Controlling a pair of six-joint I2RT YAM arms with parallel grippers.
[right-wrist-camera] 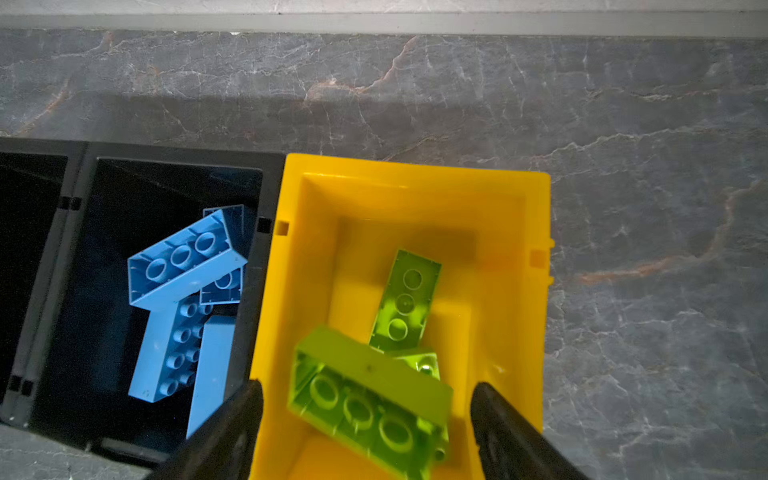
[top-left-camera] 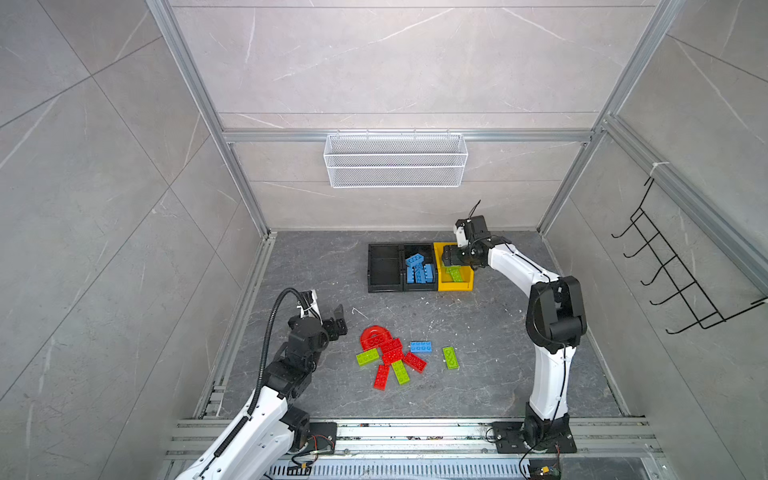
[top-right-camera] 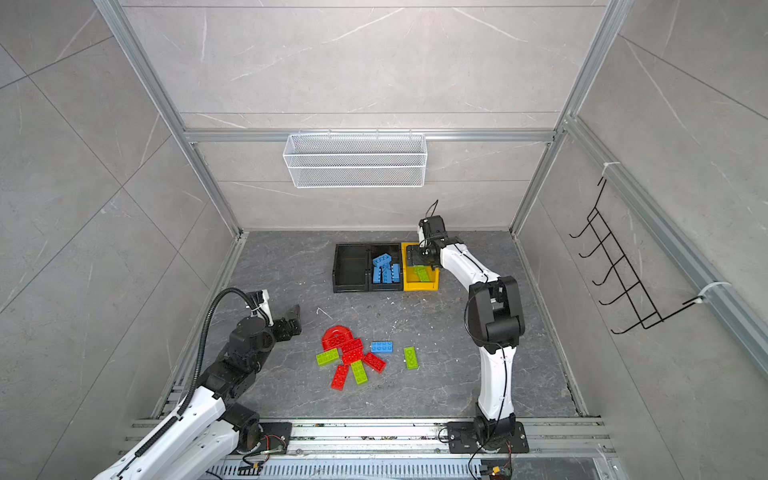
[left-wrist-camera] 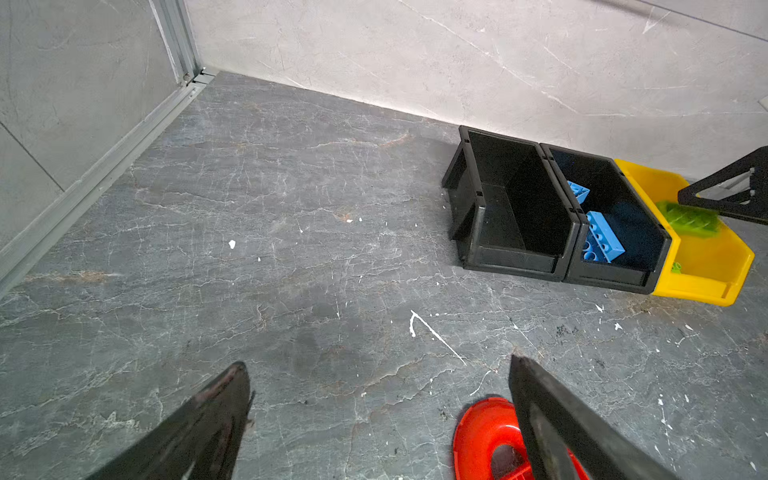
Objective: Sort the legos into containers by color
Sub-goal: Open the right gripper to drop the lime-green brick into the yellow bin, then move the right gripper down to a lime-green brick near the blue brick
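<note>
right gripper (right-wrist-camera: 365, 386) jaws spread above yellow bin (right-wrist-camera: 415, 174), lime brick (right-wrist-camera: 370, 399) tilted between them, clear of both, more lime below, blue bricks (right-wrist-camera: 183, 266) in adjoining black bin (right-wrist-camera: 166, 149), left gripper (left-wrist-camera: 377, 362) spread wide beside red arch (left-wrist-camera: 482, 432), mixed legos (top-left-camera: 390, 353) loose on floor

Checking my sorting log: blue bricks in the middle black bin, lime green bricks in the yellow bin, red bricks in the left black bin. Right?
No: the left wrist view shows the left black plastic bin empty; the red studded bricks lie on the grey table. Blue bricks in the middle black bin and lime green bricks in the yellow bin are right.
</note>
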